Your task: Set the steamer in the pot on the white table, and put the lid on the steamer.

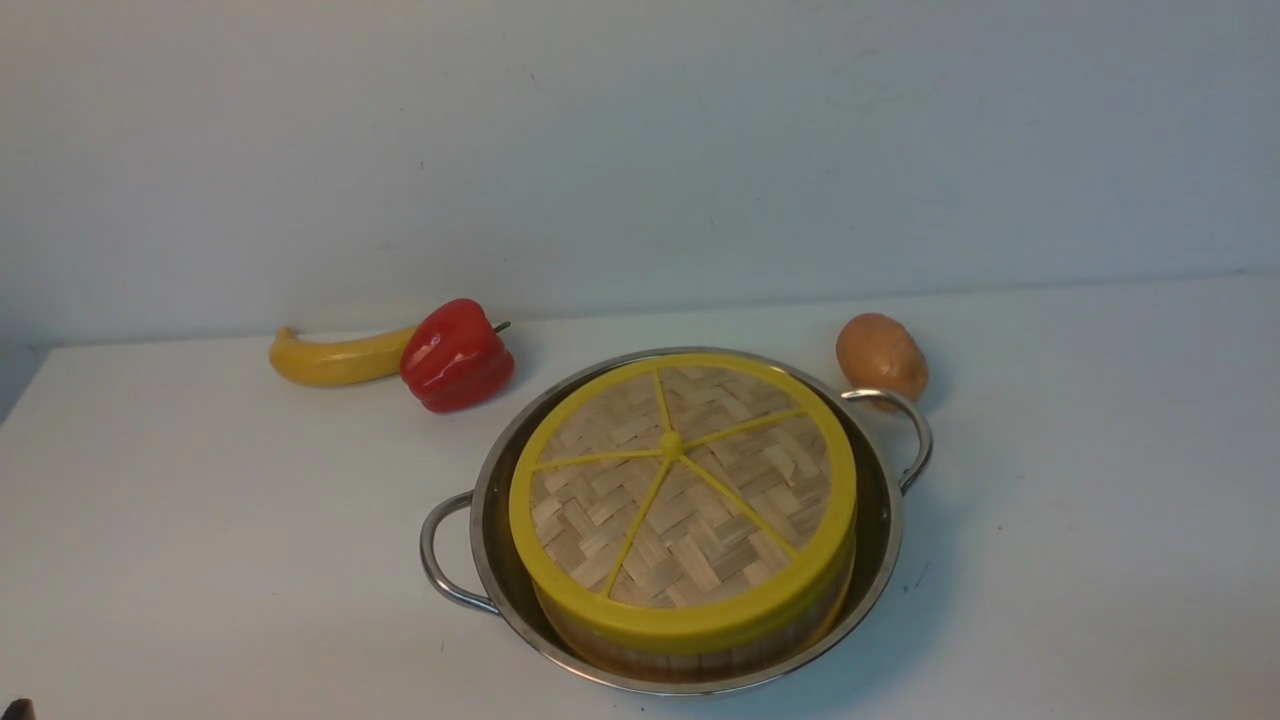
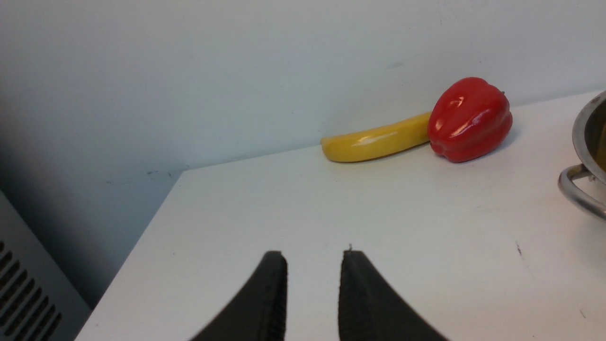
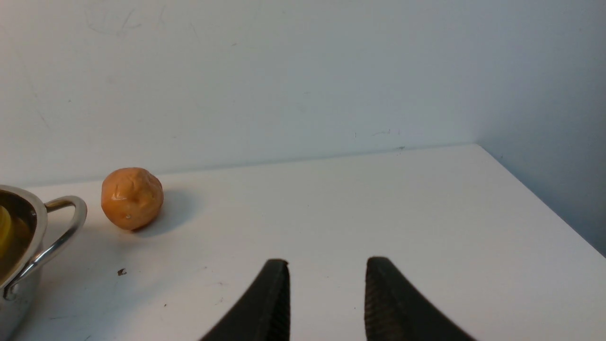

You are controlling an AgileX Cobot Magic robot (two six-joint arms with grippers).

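Observation:
The shiny pot [image 1: 886, 540] stands on the white table [image 1: 200, 520] near the front middle. Inside it sits the steamer [image 1: 700, 662], of which only a strip of pale wooden wall shows. The woven lid [image 1: 690, 500] with yellow rim and spokes lies flat on top of the steamer. Neither gripper shows in the front view. In the left wrist view my left gripper [image 2: 315, 255] hovers open over bare table, left of the pot [image 2: 581, 137]. My right gripper [image 3: 327, 261] is open over bare table to the right of the pot's handle [image 3: 71, 220]. Both hold nothing.
A yellow banana [image 1: 330, 360] and a red bell pepper [image 1: 455, 355] lie behind the pot on the left, near the wall. A brown potato [image 1: 880, 355] sits behind the pot's right handle. The table's left edge [image 2: 142, 246] and right edge [image 3: 544, 199] show.

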